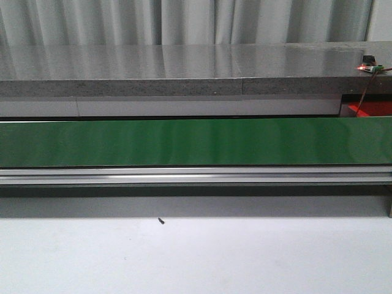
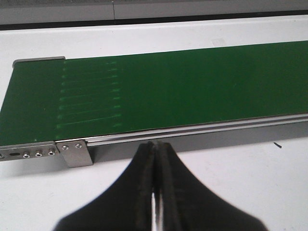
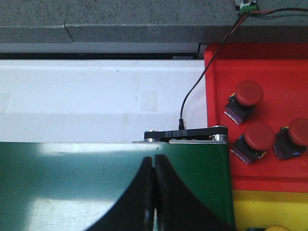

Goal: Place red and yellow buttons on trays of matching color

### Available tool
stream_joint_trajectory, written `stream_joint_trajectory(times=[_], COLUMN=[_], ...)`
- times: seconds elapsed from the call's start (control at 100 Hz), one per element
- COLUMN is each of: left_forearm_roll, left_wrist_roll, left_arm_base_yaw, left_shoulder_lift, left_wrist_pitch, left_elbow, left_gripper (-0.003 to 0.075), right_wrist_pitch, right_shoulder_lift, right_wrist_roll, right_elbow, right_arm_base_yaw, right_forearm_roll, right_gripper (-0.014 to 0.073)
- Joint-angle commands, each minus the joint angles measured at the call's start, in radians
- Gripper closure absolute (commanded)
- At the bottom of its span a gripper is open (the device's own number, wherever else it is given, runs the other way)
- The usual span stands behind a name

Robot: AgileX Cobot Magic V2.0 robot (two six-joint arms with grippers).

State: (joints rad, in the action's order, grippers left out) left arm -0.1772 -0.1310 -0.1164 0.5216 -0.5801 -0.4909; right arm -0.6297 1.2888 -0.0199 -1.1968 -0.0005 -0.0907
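Left black pincer (image 2: 155,159): fingers pressed together, empty, just short of the long green conveyor belt (image 2: 168,91). Right black pincer (image 3: 154,168): likewise closed, empty, over the belt end; three red dome-capped buttons (image 3: 249,94) lie beside it on the red plastic tray (image 3: 279,62), yellow tray (image 3: 267,209) adjoining.

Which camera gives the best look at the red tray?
The right wrist view: the red tray fills its corner, with three red buttons lying on it beside the green belt. The front view catches only a red sliver at its right edge behind the belt. The left wrist view shows none of it.
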Motion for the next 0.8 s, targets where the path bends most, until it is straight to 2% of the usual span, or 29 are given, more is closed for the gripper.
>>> stream_joint_trajectory(times=[0.0, 0.24, 0.54, 0.79], left_forearm_roll=[-0.016, -0.016, -0.016, -0.016], left_wrist_roll=[0.000, 0.000, 0.000, 0.000], left_arm_base_yaw=[0.000, 0.000, 0.000, 0.000], left_shoulder_lift=[0.003, 0.003, 0.003, 0.003], left_wrist_pitch=[0.076, 0.076, 0.076, 0.076], left_elbow=[-0.029, -0.029, -0.029, -0.029], left_gripper=[0.0740, 0.0740, 0.0740, 0.0740], right_wrist_pitch=[0.110, 0.197, 0.137, 0.160], right_shoulder_lift=[-0.083, -0.246, -0.455, -0.619], right_wrist_roll=[0.013, 0.013, 0.013, 0.027], right_elbow=[0.024, 0.176, 0.343, 0.483], right_arm_base_yaw=[0.001, 0.001, 0.000, 0.000], right_forearm_roll=[0.020, 0.042, 0.051, 0.046], right_gripper=[0.0716, 0.0716, 0.0716, 0.0716])
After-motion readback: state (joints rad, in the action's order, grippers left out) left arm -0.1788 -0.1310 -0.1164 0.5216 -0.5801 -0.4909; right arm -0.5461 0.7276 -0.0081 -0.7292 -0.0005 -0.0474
